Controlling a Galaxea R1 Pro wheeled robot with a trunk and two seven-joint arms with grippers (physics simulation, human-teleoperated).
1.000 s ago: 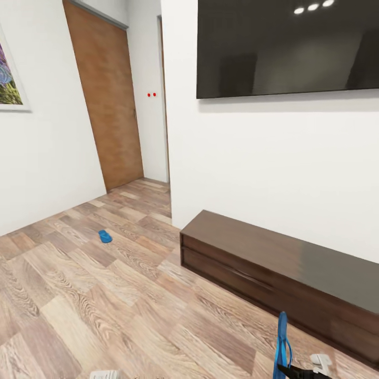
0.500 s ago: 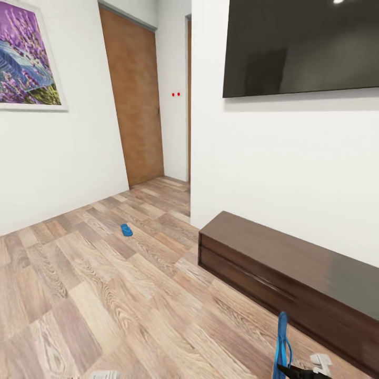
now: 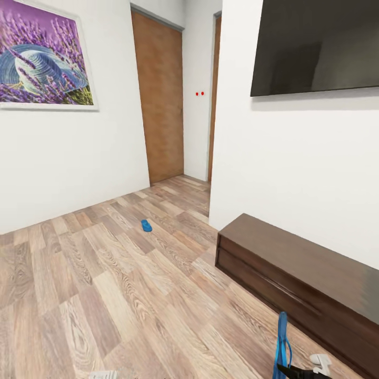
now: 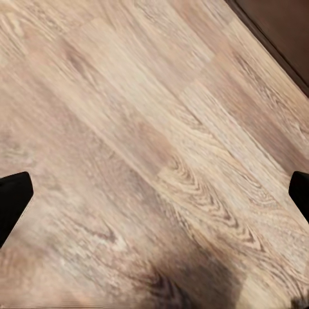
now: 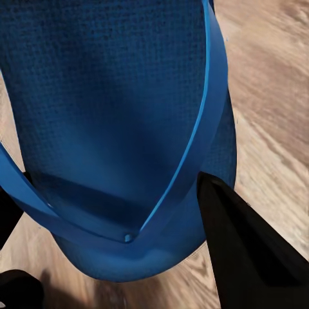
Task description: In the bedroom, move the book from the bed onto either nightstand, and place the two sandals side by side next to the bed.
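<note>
Wood floor [image 3: 105, 295], long dark cabinet [image 3: 295, 273] against the wall. Right end effector [image 3: 297, 372] in front of the cabinet, clamping one upright sandal [image 3: 282, 345]. Second sandal [image 3: 146, 226] flat on floor, well beyond the cabinet's end. Left end effector [image 4: 154, 199] wide, holding nothing.

My right gripper [image 5: 129, 257], with black fingers, grips a bright blue sandal [image 5: 116, 116] with a fine dotted sole texture and blue straps. A second blue sandal [image 3: 146, 226] lies on the floor [image 3: 105, 284], which is light brown wood-grain plank. The walls [image 3: 295, 158] are white. The door [image 3: 160, 100] is orange-brown wood. The cabinet [image 3: 295, 273] is dark brown. The screen [image 3: 316, 45] is black. The picture [image 3: 45, 55] shows purple lavender and a blue hat.
</note>
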